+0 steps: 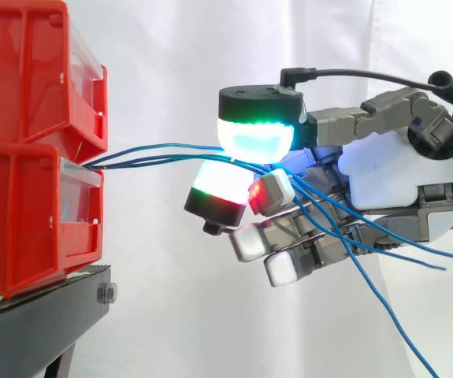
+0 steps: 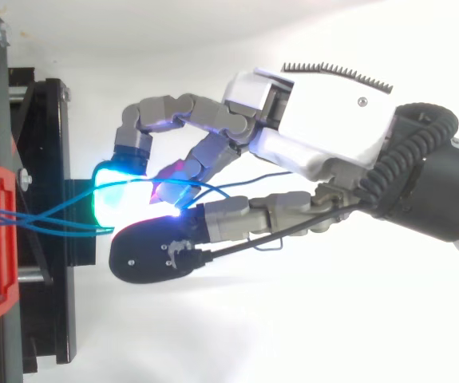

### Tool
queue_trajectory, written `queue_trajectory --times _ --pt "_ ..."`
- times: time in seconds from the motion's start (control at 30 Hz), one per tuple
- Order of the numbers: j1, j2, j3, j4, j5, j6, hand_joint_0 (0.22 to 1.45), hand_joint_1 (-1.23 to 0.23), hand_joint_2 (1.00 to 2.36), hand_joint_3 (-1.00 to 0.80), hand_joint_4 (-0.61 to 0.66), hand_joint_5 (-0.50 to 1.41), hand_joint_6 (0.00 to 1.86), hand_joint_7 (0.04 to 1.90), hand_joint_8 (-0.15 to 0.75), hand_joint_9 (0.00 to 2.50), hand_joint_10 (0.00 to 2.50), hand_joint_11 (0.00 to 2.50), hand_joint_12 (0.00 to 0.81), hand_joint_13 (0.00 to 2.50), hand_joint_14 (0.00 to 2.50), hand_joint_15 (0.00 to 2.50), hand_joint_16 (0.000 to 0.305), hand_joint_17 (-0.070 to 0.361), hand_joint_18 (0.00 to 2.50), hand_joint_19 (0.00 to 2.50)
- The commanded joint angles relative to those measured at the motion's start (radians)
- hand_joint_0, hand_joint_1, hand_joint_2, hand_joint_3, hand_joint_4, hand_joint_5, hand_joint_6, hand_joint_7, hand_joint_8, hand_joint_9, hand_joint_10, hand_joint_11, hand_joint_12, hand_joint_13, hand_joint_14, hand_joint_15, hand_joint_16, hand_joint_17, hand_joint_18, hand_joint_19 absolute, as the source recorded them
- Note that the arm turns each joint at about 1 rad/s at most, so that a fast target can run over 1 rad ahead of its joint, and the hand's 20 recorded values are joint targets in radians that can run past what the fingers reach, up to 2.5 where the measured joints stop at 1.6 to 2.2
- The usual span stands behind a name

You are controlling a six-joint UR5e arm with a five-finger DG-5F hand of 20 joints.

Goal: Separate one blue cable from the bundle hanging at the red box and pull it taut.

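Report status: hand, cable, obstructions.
Hand curled, pads pinching thin blue cables. Several together, bowed, not taut. Nothing between hand and stacked red plastic bins.

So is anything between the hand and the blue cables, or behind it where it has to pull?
Nothing visible. The hand is curled round the blue cables out from the red bin; several strands pass through its fingers together. Behind it hang just their loose ends.
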Motion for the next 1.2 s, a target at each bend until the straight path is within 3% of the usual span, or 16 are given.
queue_trajectory --times 0.0,0.13,0.23,0.27,0.37,0.47,0.53,0.6,0.67,0.73,0.87,0.97,1.0,1.17 --pt "0.000 -0.001 0.000 -0.006 0.000 0.000 0.87 -0.91 1.00 -0.45 0.16 -0.08 0.50 1.49 0.298 1.08 0.03 1.09 0.400 0.70 0.02 0.58 0.050 0.114 0.65 0.57" --pt "0.000 0.001 0.000 -0.009 -0.003 0.008 0.77 -0.95 1.00 -0.50 0.18 -0.11 0.56 1.38 0.297 1.01 0.03 1.08 0.410 0.67 0.02 0.52 0.052 0.117 0.69 0.46" --pt "0.000 0.001 0.003 -0.009 0.000 0.011 0.60 -0.91 1.00 -0.50 0.20 -0.12 0.59 1.35 0.309 1.01 0.03 1.09 0.418 0.66 0.02 0.53 0.054 0.121 0.67 0.51" --pt "0.000 0.001 0.003 -0.009 0.000 0.012 0.53 -0.86 1.00 -0.50 0.22 -0.12 0.60 1.31 0.328 1.05 0.02 1.09 0.429 0.67 0.02 0.54 0.056 0.126 0.69 0.51" --pt "-0.001 0.001 0.005 -0.009 -0.003 0.012 0.49 -0.69 1.00 -0.50 0.24 -0.10 0.59 1.32 0.347 1.09 0.02 1.10 0.447 0.71 0.02 0.55 0.059 0.133 0.71 0.55" --pt "0.000 0.001 0.005 -0.009 -0.001 0.012 0.54 -0.48 1.00 -0.50 0.21 -0.09 0.55 1.38 0.336 1.15 0.02 1.06 0.430 0.76 0.02 0.56 0.056 0.127 0.75 0.60" --pt "0.000 0.001 0.005 -0.006 0.000 0.012 0.58 -0.43 1.00 -0.50 0.19 -0.08 0.53 1.41 0.329 1.17 0.03 1.06 0.418 0.77 0.02 0.57 0.055 0.123 0.77 0.62" --pt "0.000 0.001 0.006 -0.009 0.000 0.012 0.65 -0.45 1.01 -0.43 0.18 -0.08 0.50 1.44 0.320 1.17 0.03 1.04 0.415 0.79 0.02 0.58 0.053 0.120 0.76 0.64" --pt "-0.001 0.001 0.008 -0.009 -0.001 0.012 0.67 -0.53 1.02 -0.22 0.17 -0.10 0.50 1.24 0.313 1.16 0.02 0.99 0.419 0.80 0.02 0.57 0.053 0.120 0.76 0.64" --pt "0.000 0.001 0.006 -0.009 0.000 0.012 0.68 -0.55 1.02 -0.20 0.19 -0.11 0.50 1.20 0.316 1.16 0.03 1.01 0.420 0.81 0.02 0.58 0.053 0.120 0.77 0.65" --pt "0.000 0.001 0.008 -0.003 0.000 0.011 0.64 -0.57 1.01 -0.35 0.22 -0.12 0.50 1.17 0.324 1.14 0.03 1.01 0.422 0.84 0.02 0.61 0.053 0.120 0.79 0.65" --pt "-0.001 -0.001 0.006 -0.003 0.005 0.011 0.58 -0.51 1.00 -0.50 0.24 -0.13 0.50 1.17 0.329 1.13 0.02 1.02 0.428 0.89 0.02 0.64 0.054 0.122 0.84 0.66" --pt "-0.008 -0.001 0.006 -0.009 0.005 0.008 0.59 -0.48 1.00 -0.50 0.25 -0.13 0.50 1.17 0.335 1.14 0.03 1.03 0.437 0.97 0.02 0.69 0.053 0.120 0.87 0.66" --pt "-0.008 -0.001 0.006 -0.008 0.005 -0.004 0.62 -0.46 1.00 -0.50 0.24 -0.11 0.50 1.20 0.333 1.18 0.03 1.04 0.429 1.00 0.02 0.71 0.052 0.117 0.90 0.67"
